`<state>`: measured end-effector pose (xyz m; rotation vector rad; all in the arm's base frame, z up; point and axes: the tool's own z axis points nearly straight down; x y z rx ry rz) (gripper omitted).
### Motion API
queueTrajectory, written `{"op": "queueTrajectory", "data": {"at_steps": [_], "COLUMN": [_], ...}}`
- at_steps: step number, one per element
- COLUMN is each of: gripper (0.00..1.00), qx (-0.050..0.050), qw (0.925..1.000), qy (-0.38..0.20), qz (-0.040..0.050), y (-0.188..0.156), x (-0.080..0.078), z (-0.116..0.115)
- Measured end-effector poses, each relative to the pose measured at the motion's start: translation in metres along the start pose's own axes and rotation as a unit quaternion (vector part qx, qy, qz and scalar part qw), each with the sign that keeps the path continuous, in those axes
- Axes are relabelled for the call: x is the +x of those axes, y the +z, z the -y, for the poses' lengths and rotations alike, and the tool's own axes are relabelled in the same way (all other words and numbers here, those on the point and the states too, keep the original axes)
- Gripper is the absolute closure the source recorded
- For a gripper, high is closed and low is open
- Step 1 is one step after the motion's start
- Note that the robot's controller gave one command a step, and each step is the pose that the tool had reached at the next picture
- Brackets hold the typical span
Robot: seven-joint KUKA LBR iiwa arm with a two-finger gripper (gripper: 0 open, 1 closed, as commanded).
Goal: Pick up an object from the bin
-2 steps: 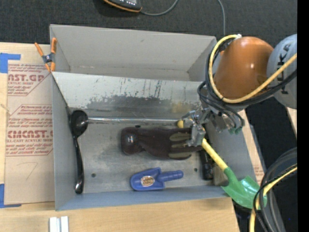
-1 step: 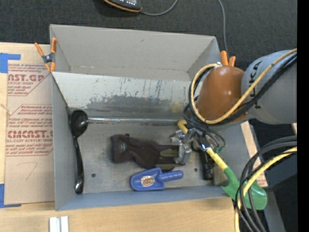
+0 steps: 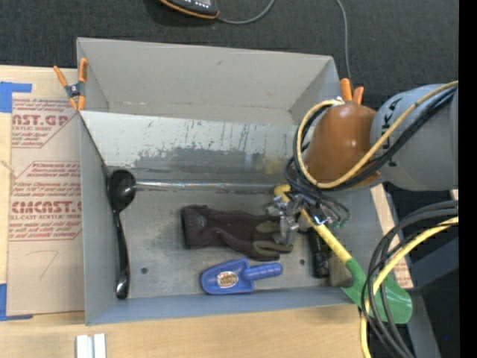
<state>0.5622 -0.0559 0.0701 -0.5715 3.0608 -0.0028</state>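
- the dark brown fabric glove stretched leftward from the gripper, which sat over its near end.
- whether the gripper was open or closed could not be told.

The end effector covered the right end of the dark brown glove, and a yellow-and-green tool hid part of a small black thing underneath.

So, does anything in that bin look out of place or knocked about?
Yes: the yellow and green tool at the bin's lower right corner leans over the rim, its green end sticking outside. The dark brown glove lies crumpled mid-floor, beside the gripper. The black ladle and blue scoop lie flat.
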Motion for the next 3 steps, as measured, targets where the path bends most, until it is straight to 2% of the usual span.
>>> {"op": "queueTrajectory", "data": {"at_steps": [1,2,3], "gripper": [1.00,1.00,1.00], "qx": [-0.007,-0.004,-0.007], "qw": [0.9993,0.9999,0.9989], "qy": [0.034,0.012,0.046], "qz": [-0.0113,-0.0087,-0.0110], "y": [-0.015,-0.121,-0.029], "x": [0.006,0.005,0.008], "z": [-0.033,-0.020,-0.027]}}
